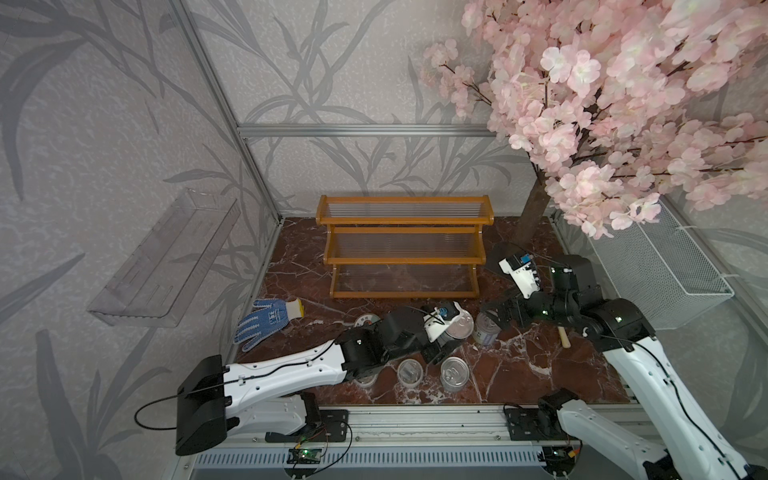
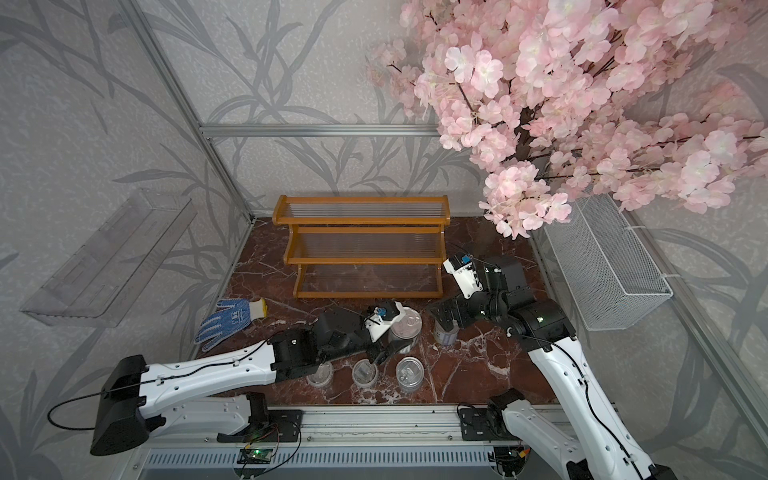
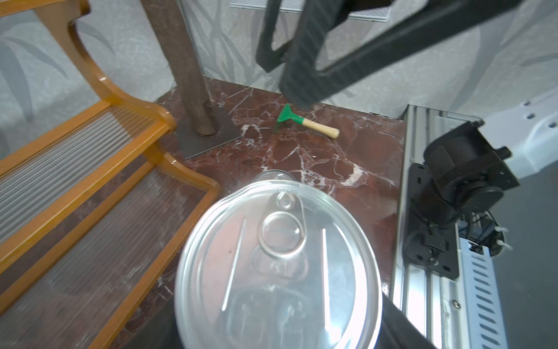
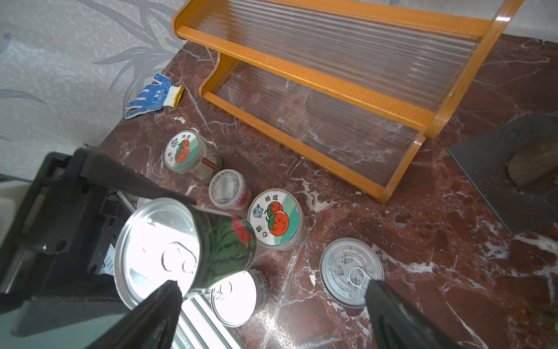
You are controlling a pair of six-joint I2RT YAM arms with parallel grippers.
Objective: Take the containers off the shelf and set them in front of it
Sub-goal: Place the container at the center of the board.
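Placing the last tin, apparently.
Left gripper [image 1: 445, 337] clamps the watermelon tin [image 4: 157, 253] before the bare shelf [image 1: 403, 261]; right gripper [image 4: 273, 290] gapes. Next: lower it upright into a free spot.

Nearer jar lid [image 4: 275, 218]: "柿成" along one edge and "心想" along another, beside two red fruit with faces and a small blue-and-white emblem.
Farther jar lid [image 4: 181, 150]: the same "柿成" and "心想", smaller.
Watermelon tin [image 4: 229, 244]: a watermelon picture on the label; no words legible.
Barcode tin [image 4: 262, 282]: a barcode on its side, digits too small to read.
Lone tin lid [image 4: 350, 270]: a ring of small grey print and icons, illegible.
Glove [image 1: 272, 316]: a dark printed mark on the back, unreadable.
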